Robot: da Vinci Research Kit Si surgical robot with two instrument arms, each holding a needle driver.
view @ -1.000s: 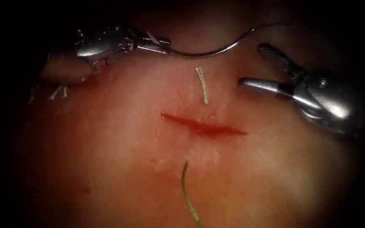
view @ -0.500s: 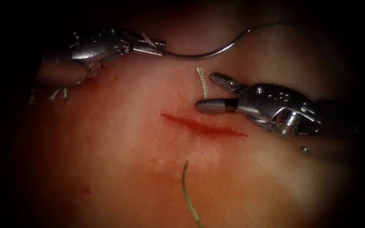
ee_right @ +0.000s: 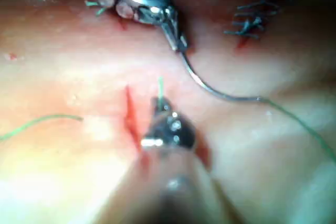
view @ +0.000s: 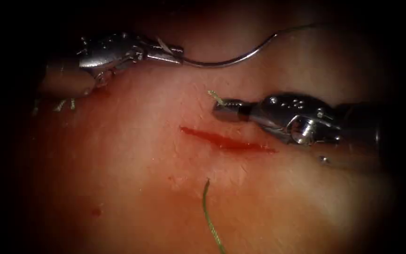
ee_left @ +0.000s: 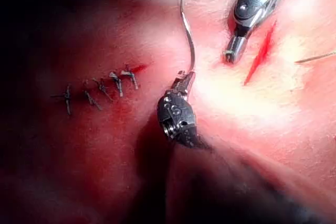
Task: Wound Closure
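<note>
My left tool (view: 177, 51) is shut on the curved needle (view: 231, 60) near its pointed end, up and left of the cut. The needle hangs free of the tissue, and thread trails from its far end. The left tool (ee_left: 181, 83) and needle (ee_left: 187, 30) show the same grip, as does the needle (ee_right: 210, 90). My right tool (view: 222, 107) is shut on the short thread tail (view: 214, 97) just above the cut (view: 226, 141). Its jaws (ee_right: 160, 103) pinch that tail (ee_right: 160, 86) beside the cut (ee_right: 128, 111). The right tool (ee_left: 233, 53) sits beside the cut (ee_left: 261, 53).
A second length of thread (view: 210, 216) comes out of the tissue below the cut and runs toward the lower edge. An older closed cut with several stitches (ee_left: 100, 90) lies beyond the left tool. Red fluid spots (view: 96, 211) mark the tissue.
The right tool came in from the right with open jaws, moved left to the thread tail above the cut and shut on it, bending the tail over. The left tool barely moved.
</note>
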